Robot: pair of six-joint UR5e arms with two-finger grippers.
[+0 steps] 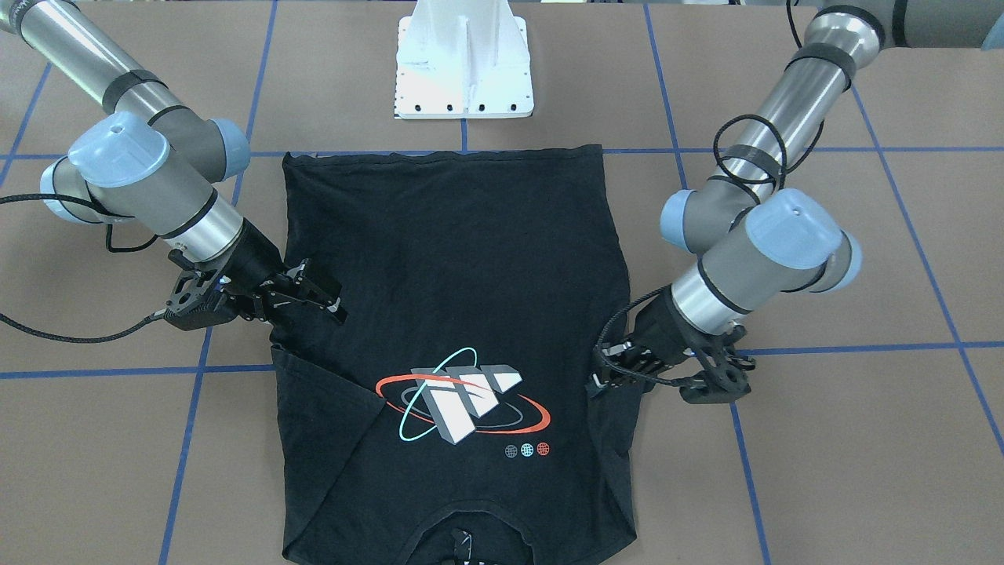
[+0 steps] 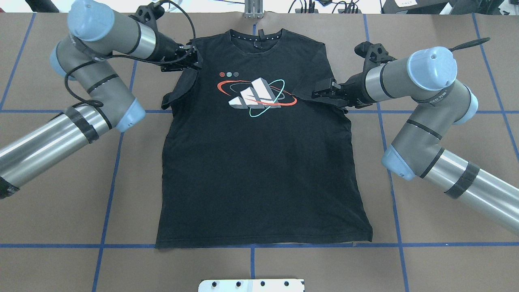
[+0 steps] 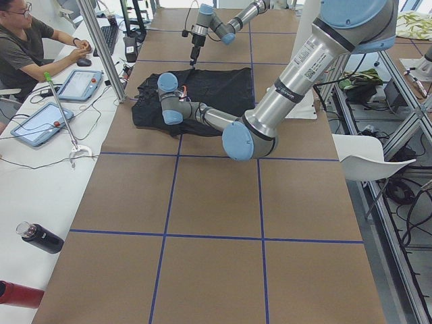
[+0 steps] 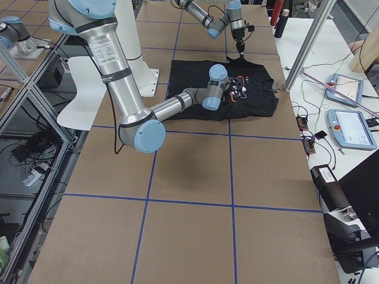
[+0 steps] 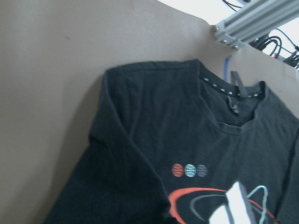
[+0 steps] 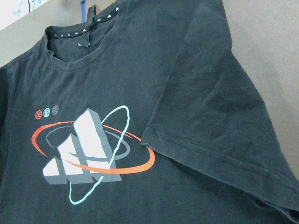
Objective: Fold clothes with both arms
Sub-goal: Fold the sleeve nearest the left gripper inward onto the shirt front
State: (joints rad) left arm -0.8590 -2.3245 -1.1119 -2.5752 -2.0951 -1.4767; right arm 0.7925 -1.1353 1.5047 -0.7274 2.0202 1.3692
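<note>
T-shirt (image 2: 259,170) lies flat at table's (image 2: 61,202) centre
Logo up, collar toward far edge. Right gripper (image 2: 322,92) hangs released over a folded-in sleeve (image 2: 313,80); left gripper (image 2: 194,59) at the other shoulder (image 2: 206,46), grip unclear.

place: robotics lab | signs: blue-taped grid table (image 3: 209,202); aluminium post (image 3: 102,50); person (image 3: 27,47) beside tablets (image 3: 40,123)
</note>
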